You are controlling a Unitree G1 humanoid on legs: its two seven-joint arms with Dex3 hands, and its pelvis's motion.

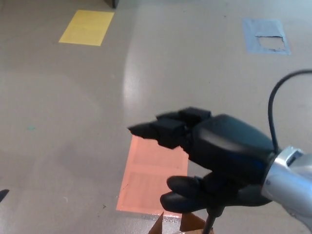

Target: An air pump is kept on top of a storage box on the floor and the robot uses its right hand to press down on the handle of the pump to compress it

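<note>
The right hand (219,151) sat directly over the pump handle (183,201), fingers (163,129) close together and partly curled, gripping nothing, thumb close above the handle. Below, the pump shaft (209,222) dropped toward the storage box (187,225) on the floor (73,122).

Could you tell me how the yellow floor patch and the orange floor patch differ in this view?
The yellow patch lies far off at the upper left; the orange patch lies near, just beyond the pump handle. The yellow patch is fully visible, while the right hand covers part of the orange patch. The orange patch shows a faint line across its middle; the yellow patch looks plain. Both are flat rectangles on the grey floor.
</note>
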